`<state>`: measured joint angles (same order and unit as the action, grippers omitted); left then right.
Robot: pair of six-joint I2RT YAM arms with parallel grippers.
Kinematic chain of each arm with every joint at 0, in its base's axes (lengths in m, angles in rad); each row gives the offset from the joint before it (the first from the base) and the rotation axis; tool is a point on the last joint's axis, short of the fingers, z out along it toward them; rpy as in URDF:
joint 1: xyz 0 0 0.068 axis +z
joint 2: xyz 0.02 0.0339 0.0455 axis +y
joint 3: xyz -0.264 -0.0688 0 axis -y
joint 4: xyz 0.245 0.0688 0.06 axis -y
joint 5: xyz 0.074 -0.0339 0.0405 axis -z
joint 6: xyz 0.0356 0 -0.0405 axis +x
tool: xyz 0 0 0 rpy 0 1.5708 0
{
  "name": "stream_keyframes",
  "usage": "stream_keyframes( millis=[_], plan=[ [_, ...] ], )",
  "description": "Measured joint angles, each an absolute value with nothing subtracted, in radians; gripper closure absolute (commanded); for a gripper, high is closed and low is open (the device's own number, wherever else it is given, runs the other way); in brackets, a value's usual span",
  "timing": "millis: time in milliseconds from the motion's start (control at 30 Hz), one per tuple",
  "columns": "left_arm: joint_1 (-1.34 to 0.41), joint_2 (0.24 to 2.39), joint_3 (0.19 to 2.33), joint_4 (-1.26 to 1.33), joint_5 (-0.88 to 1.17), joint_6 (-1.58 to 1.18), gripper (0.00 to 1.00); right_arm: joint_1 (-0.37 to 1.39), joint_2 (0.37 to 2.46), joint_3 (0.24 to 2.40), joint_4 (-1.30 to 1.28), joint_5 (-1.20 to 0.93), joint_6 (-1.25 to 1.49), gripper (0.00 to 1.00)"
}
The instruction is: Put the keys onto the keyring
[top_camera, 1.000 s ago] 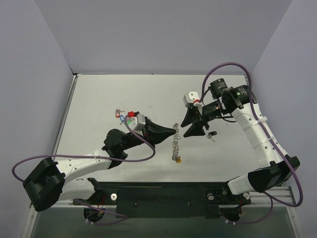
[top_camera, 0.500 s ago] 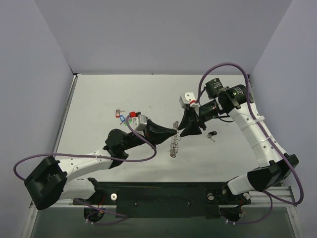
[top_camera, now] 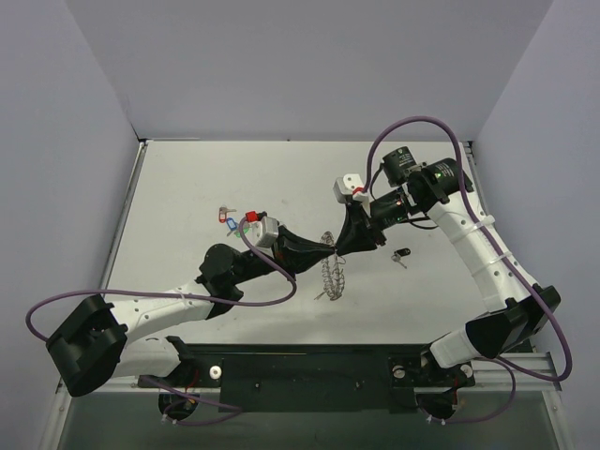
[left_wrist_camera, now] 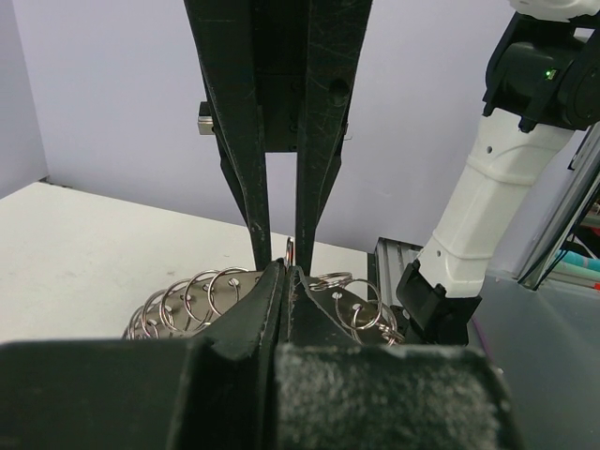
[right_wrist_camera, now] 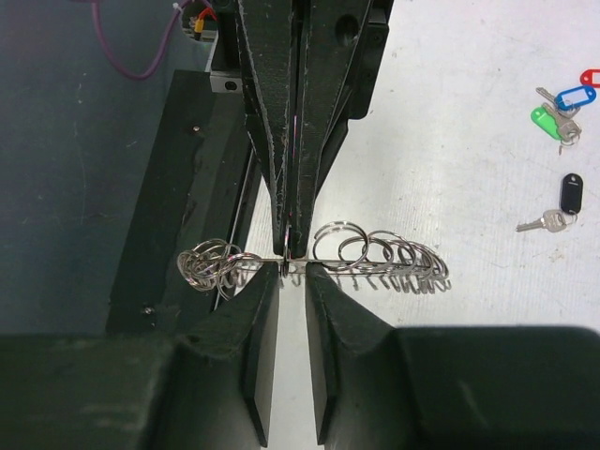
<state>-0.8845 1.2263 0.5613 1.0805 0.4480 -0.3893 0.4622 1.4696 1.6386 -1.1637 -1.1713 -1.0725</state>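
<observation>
The keyring point(top_camera: 330, 274) hangs as a flat plate fringed with small silver rings below the point where both grippers meet. My left gripper point(top_camera: 328, 249) is shut on one of its small rings point(left_wrist_camera: 290, 251). Facing it tip to tip, my right gripper point(right_wrist_camera: 292, 270) has its jaws a narrow gap apart around that ring and the plate point(right_wrist_camera: 375, 258). Keys with green point(right_wrist_camera: 547, 118), blue point(right_wrist_camera: 569, 97) and red point(right_wrist_camera: 591, 77) tags lie grouped on the table at the far left point(top_camera: 236, 221). A black-tagged key point(top_camera: 401, 254) lies right of the grippers.
The white table point(top_camera: 187, 187) ends at the black base rail point(top_camera: 300, 370) along the near side. Grey walls close in the left, right and back. The purple cables point(top_camera: 412, 127) loop over both arms.
My right gripper has moved left until its tips meet the left gripper's. The keyring, earlier hanging straight beside the left tip, now hangs turned with its flat side showing.
</observation>
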Motion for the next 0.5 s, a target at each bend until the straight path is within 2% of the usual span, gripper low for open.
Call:
stream_keyframes(
  millis=[500],
  plan=[
    [-0.891, 1.224, 0.561, 1.05, 0.403, -0.377, 1.0, 0.458, 1.47, 1.639, -1.14, -1.158, -1.03, 0.84]
  ],
)
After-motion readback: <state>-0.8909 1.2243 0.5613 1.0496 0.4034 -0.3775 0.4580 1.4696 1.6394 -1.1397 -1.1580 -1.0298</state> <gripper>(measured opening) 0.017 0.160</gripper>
